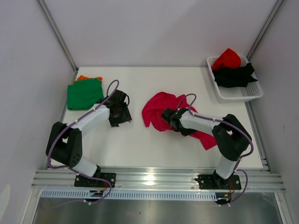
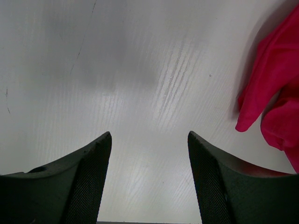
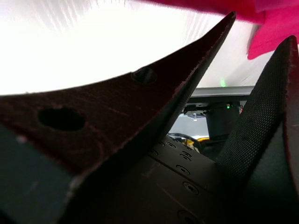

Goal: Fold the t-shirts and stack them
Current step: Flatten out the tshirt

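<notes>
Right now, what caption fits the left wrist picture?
Open black fingers over white table, crumpled pink cloth t-shirt at right.

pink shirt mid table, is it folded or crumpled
Crumpled: the pink shirt lies in an uneven bunched heap, not flat like the green shirt.

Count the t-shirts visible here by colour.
green t-shirt: 1
orange t-shirt: 1
magenta-pink t-shirt: 1
red t-shirt: 1
black t-shirt: 1
Total: 5

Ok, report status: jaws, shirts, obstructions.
Left jaws open, empty over table. Right jaws at crumpled magenta shirt, grip unclear. Green shirt folded far left. Nothing blocking.
</notes>
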Controlling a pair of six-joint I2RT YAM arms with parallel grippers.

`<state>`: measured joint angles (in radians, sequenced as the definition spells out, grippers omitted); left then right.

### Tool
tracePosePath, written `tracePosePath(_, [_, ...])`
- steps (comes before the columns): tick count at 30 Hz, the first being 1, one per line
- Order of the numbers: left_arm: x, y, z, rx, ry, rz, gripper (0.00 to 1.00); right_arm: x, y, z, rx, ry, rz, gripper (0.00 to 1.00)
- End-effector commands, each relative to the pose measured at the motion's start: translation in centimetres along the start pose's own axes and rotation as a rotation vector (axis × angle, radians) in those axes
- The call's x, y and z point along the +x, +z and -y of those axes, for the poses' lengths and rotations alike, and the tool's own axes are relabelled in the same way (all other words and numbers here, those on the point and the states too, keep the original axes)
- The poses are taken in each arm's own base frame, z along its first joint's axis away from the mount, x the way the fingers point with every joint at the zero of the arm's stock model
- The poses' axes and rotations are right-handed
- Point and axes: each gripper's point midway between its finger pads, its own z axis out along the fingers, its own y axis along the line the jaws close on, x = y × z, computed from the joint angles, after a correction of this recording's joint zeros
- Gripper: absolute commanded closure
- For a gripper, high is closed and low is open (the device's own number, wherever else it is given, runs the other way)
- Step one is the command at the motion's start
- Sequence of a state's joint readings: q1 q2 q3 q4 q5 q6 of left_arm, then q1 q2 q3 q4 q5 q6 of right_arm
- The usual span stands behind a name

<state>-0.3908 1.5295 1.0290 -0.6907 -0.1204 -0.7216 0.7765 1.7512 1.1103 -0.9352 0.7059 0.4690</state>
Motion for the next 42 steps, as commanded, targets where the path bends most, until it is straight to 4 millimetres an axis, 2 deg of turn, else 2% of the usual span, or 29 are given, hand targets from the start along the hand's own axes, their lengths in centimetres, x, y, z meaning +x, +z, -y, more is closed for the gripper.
tracePosePath(1, [-0.9,-1.0,0.6,0.028,0.025,0.043,0.31,-0.6,0.7,-0.2,-0.010,0.018,-0.003,0.62])
tracePosePath(12, [-1.3,-1.8,0.5,0.030,0.024,0.065,0.30,-0.9,1.9,0.0,-0.005,0.020,-0.027,0.64])
tracePosePath(13, [-1.2,-1.8,0.4,0.028,0.025,0.064,0.30,-0.8,2.0,0.0,-0.002,0.016,-0.032,0.66])
tracePosePath(15, [-1.3,-1.9,0.4,0.026,0.025,0.068,0.30,-0.8,2.1,-0.1,-0.005,0.010,-0.033,0.75])
tracePosePath(16, [-1.2,-1.9,0.4,0.027,0.026,0.068,0.30,-0.8,2.2,-0.2,-0.010,0.008,-0.034,0.84])
tracePosePath(19, [-1.3,-1.9,0.4,0.027,0.025,0.068,0.30,-0.7,2.3,-0.4,-0.024,0.006,-0.036,0.95])
tracePosePath(23, [-1.2,-1.9,0.3,0.025,0.025,0.069,0.30,-1.1,2.2,0.0,-0.013,0.015,-0.020,0.99])
tracePosePath(26, [-1.3,-1.9,0.4,0.029,0.023,0.070,0.30,-2.4,1.6,1.3,0.027,0.061,0.030,1.00])
tracePosePath(30, [-1.2,-1.9,0.4,0.027,0.020,0.065,0.30,-5.6,0.2,5.0,0.125,0.199,0.149,1.00])
tracePosePath(31, [-1.2,-1.9,0.4,0.031,0.019,0.066,0.30,-6.5,-0.6,7.0,0.179,0.255,0.197,1.00])
tracePosePath(33, [-1.1,-1.8,0.4,0.029,0.018,0.061,0.30,-8.2,-1.8,9.2,0.222,0.360,0.267,1.00])
tracePosePath(34, [-1.1,-1.7,0.5,0.030,0.018,0.060,0.30,-8.9,-2.6,11.3,0.263,0.422,0.307,1.00])
tracePosePath(36, [-1.1,-1.7,0.5,0.032,0.019,0.059,0.30,-10.3,-3.6,13.2,0.275,0.516,0.365,1.00])
tracePosePath(39, [-1.1,-1.7,0.7,0.037,0.019,0.056,0.30,-11.8,-4.3,16.3,0.278,0.592,0.404,1.00])
tracePosePath(42, [-1.1,-1.7,0.9,0.047,0.018,0.053,0.30,-12.5,-4.3,19.0,0.318,0.627,0.402,1.00])
